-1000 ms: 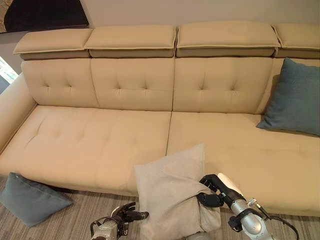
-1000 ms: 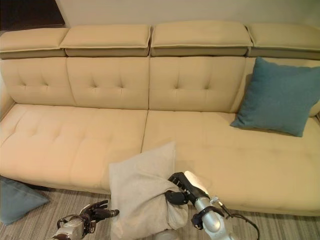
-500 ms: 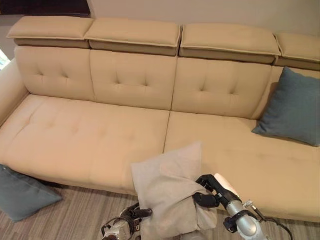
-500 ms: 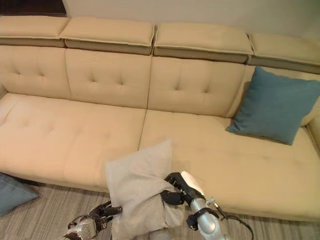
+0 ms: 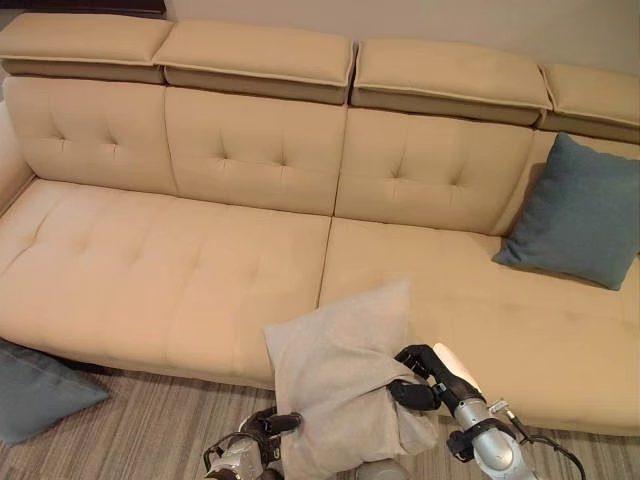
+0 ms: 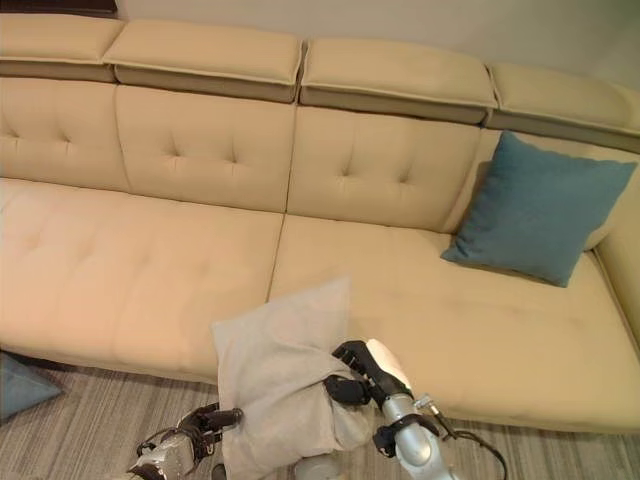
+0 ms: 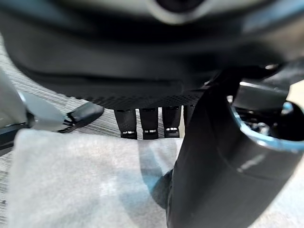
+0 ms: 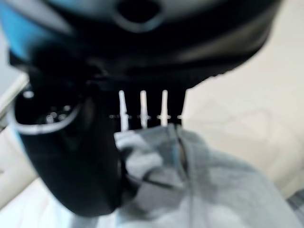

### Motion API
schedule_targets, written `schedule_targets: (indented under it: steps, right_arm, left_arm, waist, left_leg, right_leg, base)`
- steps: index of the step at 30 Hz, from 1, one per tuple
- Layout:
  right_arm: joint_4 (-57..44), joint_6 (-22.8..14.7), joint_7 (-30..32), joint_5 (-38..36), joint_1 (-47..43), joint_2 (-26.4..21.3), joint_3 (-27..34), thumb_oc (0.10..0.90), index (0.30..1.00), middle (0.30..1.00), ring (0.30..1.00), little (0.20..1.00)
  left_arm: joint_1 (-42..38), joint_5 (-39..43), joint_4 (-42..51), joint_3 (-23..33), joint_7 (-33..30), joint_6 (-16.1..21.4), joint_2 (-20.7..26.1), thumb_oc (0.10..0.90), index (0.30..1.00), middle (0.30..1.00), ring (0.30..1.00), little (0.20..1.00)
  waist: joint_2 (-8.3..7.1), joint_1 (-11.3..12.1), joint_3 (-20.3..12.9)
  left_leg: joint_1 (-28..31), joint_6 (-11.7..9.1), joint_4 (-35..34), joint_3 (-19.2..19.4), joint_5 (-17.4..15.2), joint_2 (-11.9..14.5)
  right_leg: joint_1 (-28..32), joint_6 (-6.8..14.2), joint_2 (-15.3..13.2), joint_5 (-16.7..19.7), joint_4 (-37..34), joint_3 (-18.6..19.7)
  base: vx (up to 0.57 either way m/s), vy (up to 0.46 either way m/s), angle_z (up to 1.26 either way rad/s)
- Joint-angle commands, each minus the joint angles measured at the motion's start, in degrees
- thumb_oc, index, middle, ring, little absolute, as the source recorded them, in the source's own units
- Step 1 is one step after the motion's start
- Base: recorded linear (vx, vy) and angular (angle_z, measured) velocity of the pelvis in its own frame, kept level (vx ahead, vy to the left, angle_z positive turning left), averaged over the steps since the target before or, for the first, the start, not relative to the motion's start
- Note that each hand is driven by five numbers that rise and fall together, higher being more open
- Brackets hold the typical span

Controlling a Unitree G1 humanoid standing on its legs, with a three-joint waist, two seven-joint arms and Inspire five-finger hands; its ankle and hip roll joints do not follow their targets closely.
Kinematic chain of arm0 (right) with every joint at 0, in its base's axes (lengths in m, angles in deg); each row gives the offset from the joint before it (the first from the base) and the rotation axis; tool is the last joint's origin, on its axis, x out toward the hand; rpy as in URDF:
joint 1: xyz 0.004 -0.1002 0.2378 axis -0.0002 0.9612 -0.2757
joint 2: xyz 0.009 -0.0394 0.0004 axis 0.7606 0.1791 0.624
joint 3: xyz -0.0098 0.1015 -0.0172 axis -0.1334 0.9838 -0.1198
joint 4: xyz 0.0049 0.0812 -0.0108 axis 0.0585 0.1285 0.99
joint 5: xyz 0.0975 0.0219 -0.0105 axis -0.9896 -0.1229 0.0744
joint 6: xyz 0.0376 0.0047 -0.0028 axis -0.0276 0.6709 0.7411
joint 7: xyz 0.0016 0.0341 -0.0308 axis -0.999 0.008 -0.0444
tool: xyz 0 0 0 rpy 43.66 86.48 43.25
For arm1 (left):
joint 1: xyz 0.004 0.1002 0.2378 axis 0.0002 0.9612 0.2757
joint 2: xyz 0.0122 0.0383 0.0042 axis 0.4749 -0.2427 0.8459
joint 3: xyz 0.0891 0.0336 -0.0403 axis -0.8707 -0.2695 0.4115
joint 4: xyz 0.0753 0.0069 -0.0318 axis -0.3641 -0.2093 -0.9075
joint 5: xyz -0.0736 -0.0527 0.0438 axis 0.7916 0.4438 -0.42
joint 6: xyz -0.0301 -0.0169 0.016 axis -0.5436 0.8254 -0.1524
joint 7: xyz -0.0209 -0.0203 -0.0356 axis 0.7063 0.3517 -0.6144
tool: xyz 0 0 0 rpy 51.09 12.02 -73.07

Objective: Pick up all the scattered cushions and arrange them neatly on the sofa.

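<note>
Grey cushion (image 5: 340,375) at lower centre: right hand (image 5: 422,378) pinches its edge; left hand (image 5: 262,437), fingers closing on the cushion's left edge, should support the underside during lifting onto sofa (image 5: 180,280).

A soft grey cushion (image 5: 340,385) stands up at the front edge of the tan sofa (image 5: 180,280). A blue cushion (image 6: 535,210) leans against the sofa's back. Another blue cushion (image 5: 40,390) lies on the floor beside the sofa.

Plain pale wall (image 5: 450,25) behind; striped grey-brown carpet floor (image 5: 150,435) in front
</note>
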Motion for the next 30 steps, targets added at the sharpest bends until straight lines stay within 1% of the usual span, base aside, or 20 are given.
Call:
schedule_targets:
  steps: [1,3,6,7,9,12,13,15,19,20,21,22,23,24,25,26,27,28,29,30]
  right_arm:
    - [-8.8,-4.8,3.0,-4.3,-2.2,1.8,2.5,0.400,0.300,0.300,0.300,0.300]
    - [-8.4,-4.8,3.2,-4.0,-1.9,1.8,3.0,0.400,0.300,0.300,0.300,0.300]
    - [-6.2,-4.9,4.2,-3.2,-0.7,1.9,5.4,0.400,0.300,0.300,0.300,0.300]
    - [-6.2,-4.9,4.2,-3.2,-0.7,1.9,5.4,0.400,0.300,0.300,0.300,0.300]
    - [-4.3,-5.1,4.7,-3.1,0.5,2.1,7.4,0.400,0.300,0.300,0.300,0.300]
    - [-2.9,-5.1,4.7,-3.6,1.2,2.5,8.3,0.400,0.300,0.300,0.300,0.300]
    - [-0.8,-4.8,4.7,-3.9,2.3,2.9,9.2,0.400,0.300,0.300,0.300,0.300]
    - [1.6,-4.1,5.0,-4.2,3.2,3.9,10.0,0.400,0.300,0.300,0.300,0.300]
    - [6.3,-2.9,6.3,-5.4,2.9,5.5,10.5,0.400,0.300,0.300,0.300,0.300]
    - [8.6,-2.5,7.0,-7.4,1.2,6.8,10.4,0.400,0.300,0.300,0.300,0.300]
    - [9.3,-2.5,7.3,-8.6,0.2,7.4,10.3,0.400,0.300,0.300,0.300,0.300]
    - [9.6,-2.6,7.6,-9.3,-1.4,7.8,9.8,0.400,0.300,0.300,0.300,0.300]
    - [9.6,-2.9,7.7,-10.4,-2.4,8.1,9.4,0.400,0.300,0.300,0.300,0.300]
    - [10.2,-3.3,7.6,-12.3,-3.3,8.6,8.7,0.400,0.300,0.300,0.300,0.300]
    - [10.7,-3.0,7.2,-13.6,-3.9,9.3,7.9,0.400,0.300,0.300,0.300,0.300]
    - [11.3,-2.6,7.2,-14.6,-4.1,10.1,7.0,0.400,0.300,0.300,0.300,0.300]
    - [12.4,-2.5,7.7,-16.3,-4.1,10.6,7.0,0.400,0.300,0.300,0.300,0.300]
    - [12.5,-2.5,7.7,-16.4,-4.1,10.6,7.0,0.400,0.300,0.300,0.300,0.300]
    - [13.3,-1.9,7.1,-18.5,-3.5,11.9,6.6,0.400,0.300,0.300,0.300,0.300]
    - [15.2,-1.9,7.3,-21.3,-3.1,12.3,6.7,0.400,0.300,0.300,0.300,0.300]
  left_arm:
    - [-3.3,0.3,5.0,0.1,2.0,2.9,-7.4,0.400,0.300,0.300,0.300,0.300]
    - [-2.9,0.1,6.0,-0.1,1.7,3.2,-6.9,0.400,0.300,0.300,0.300,0.300]
    - [-2.1,-1.4,11.5,-0.7,0.5,4.6,-4.1,0.400,0.300,0.300,0.300,0.300]
    - [-2.0,-1.4,11.6,-0.7,0.4,4.6,-4.1,0.400,0.300,0.300,0.300,0.300]
    - [-1.1,-1.9,18.3,-0.9,0.0,5.9,-1.5,0.400,0.300,0.300,0.300,0.300]
    - [-0.5,-2.0,21.0,-1.1,0.2,6.2,-0.2,0.400,0.300,0.300,0.300,0.300]
    - [-0.4,-2.8,23.3,-1.4,0.3,6.2,1.0,0.400,0.300,0.300,0.300,0.300]
    - [-0.4,-2.6,24.3,-2.0,0.4,6.1,1.2,0.400,0.300,0.300,0.300,0.300]
    - [-0.6,-2.5,24.6,-2.8,0.7,5.9,1.2,0.400,0.300,0.300,0.300,0.300]
    - [-0.5,-2.1,24.0,-2.5,0.2,5.8,1.0,0.400,0.300,0.300,0.300,0.300]
    - [-0.2,-1.2,24.2,-2.1,0.1,6.0,1.2,0.400,0.300,0.300,0.300,0.300]
    - [0.4,-0.5,25.2,-1.6,-0.2,6.0,1.3,0.400,0.300,0.300,0.300,0.300]
    - [1.0,0.0,26.2,-1.0,-0.3,6.0,1.9,0.400,0.300,0.300,0.300,0.300]
    - [1.9,0.9,26.8,-0.5,0.0,5.9,2.4,0.400,0.300,0.300,0.300,0.300]
    - [3.2,0.7,27.3,-0.7,0.5,5.4,2.7,0.400,0.300,0.300,0.300,0.300]
    - [4.0,0.2,27.9,-1.2,0.6,4.8,3.2,0.400,0.300,0.300,0.300,0.300]
    - [4.4,-0.1,27.8,-0.9,0.9,4.5,3.3,0.400,0.300,0.300,0.300,0.300]
    - [4.5,-0.1,27.8,-0.9,1.0,4.4,3.3,0.400,0.300,0.300,0.300,0.300]
    - [5.8,-0.3,27.8,-0.7,1.0,4.3,3.2,0.400,0.300,0.300,0.300,0.300]
    - [6.7,0.0,27.0,0.3,0.8,4.6,2.5,0.400,0.300,0.300,0.300,0.300]
  waist:
    - [1.73,0.0,-0.2]
    - [1.95,0.2,-0.5]
    - [2.90,0.5,-1.3]
    - [2.89,0.5,-1.3]
    - [3.61,0.5,-1.9]
    - [3.93,0.5,-2.3]
    - [4.29,0.2,-2.4]
    - [4.58,-0.3,-2.5]
    - [4.84,-0.5,-2.6]
    - [4.84,-0.2,-2.2]
    - [4.90,0.5,-2.1]
    - [4.92,2.1,-1.3]
    - [5.64,4.3,-0.5]
    - [5.88,5.8,-0.3]
    - [5.69,6.4,-0.7]
    - [5.36,6.4,-0.7]
    - [5.02,6.0,-1.3]
    - [5.00,6.1,-1.3]
    - [4.87,6.2,-1.9]
    - [5.28,6.4,-2.1]
  left_leg:
    - [4.3,-1.0,1.0,-7.4,-8.7,1.2]
    - [4.3,-1.0,1.0,-7.5,-8.7,1.3]
    - [4.5,-1.0,1.4,-7.9,-8.9,1.2]
    - [4.4,-1.0,1.4,-8.0,-8.9,1.2]
    - [4.6,-0.8,2.0,-8.3,-9.3,1.2]
    - [4.8,-0.7,2.7,-8.6,-9.6,1.1]
    - [5.2,-0.5,2.9,-8.8,-9.8,0.9]
    - [5.7,-0.4,2.5,-8.9,-9.8,0.6]
    - [5.5,0.0,1.7,-8.7,-9.4,-0.2]
    - [5.3,0.4,1.4,-7.3,-9.3,-0.6]
    - [5.4,0.4,1.3,-5.9,-9.5,-0.4]
    - [5.8,0.3,1.6,-4.0,-9.6,0.2]
    - [6.6,-0.3,2.0,-2.6,-10.6,1.2]
    - [6.4,-0.7,2.9,-1.1,-10.4,1.7]
    - [6.1,-0.8,3.8,-0.2,-10.6,1.9]
    - [6.3,-0.9,4.5,0.8,-10.7,2.3]
    - [6.0,-0.9,5.7,1.2,-10.9,2.4]
    - [6.0,-1.0,5.9,1.2,-11.0,2.6]
    - [5.9,-1.3,6.8,1.4,-11.1,3.1]
    - [6.1,-2.0,8.3,1.6,-11.2,3.8]
  right_leg:
    - [-3.4,2.2,0.0,-0.9,4.3,-2.3]
    - [-3.3,2.2,-0.1,-1.0,4.3,-2.5]
    - [-2.8,2.0,-0.2,-1.5,4.6,-2.9]
    - [-2.8,2.0,-0.2,-1.5,4.6,-2.9]
    - [-2.5,1.9,-0.3,-2.3,5.6,-3.1]
    - [-2.4,1.8,-0.5,-2.9,6.8,-3.3]
    - [-2.3,1.8,-0.6,-3.6,8.2,-3.4]
    - [-2.3,2.0,-0.9,-3.8,9.1,-3.7]
    - [-2.8,2.6,-1.4,-2.8,8.3,-3.5]
    - [-4.4,3.3,-1.2,-1.2,8.1,-3.2]
    - [-5.1,3.6,-1.3,-0.9,8.3,-4.5]
    - [-6.8,3.3,-2.2,-0.8,11.1,-10.3]
    - [-7.6,2.7,-4.7,-2.7,14.9,-20.8]
    - [-6.7,1.7,-7.1,-4.2,16.8,-30.3]
    - [-4.8,0.7,-7.8,-5.3,16.7,-35.6]
    - [-4.7,0.2,-7.8,-5.5,17.0,-36.9]
    - [-3.8,0.3,-6.2,-6.5,15.2,-34.8]
    - [-3.7,0.2,-6.1,-6.5,15.0,-34.7]
    - [-3.2,-0.4,-5.0,-6.5,13.6,-32.3]
    - [-2.5,-0.8,-4.2,-6.4,13.2,-30.8]
  base:
    - [0.02,-0.036,0.01]
    - [0.01,-0.025,0.01]
    - [0.01,-0.036,0.01]
    - [0.00,0.000,0.00]
    - [0.00,0.000,0.00]
    - [0.00,0.010,0.01]
    - [-0.01,0.045,0.03]
    - [-0.03,0.061,0.04]
    - [-0.06,0.047,0.03]
    - [-0.10,0.039,-0.01]
    - [-0.10,0.016,-0.17]
    - [-0.03,0.022,-0.80]
    - [-0.08,-0.010,-1.40]
    - [-0.10,-0.057,-1.62]
    - [-0.12,-0.151,-1.39]
    - [-0.07,-0.216,-1.16]
    - [-0.04,-0.165,-0.86]
    - [0.02,-0.186,-0.42]
    - [0.10,-0.195,-0.04]
    - [0.12,-0.259,-0.27]
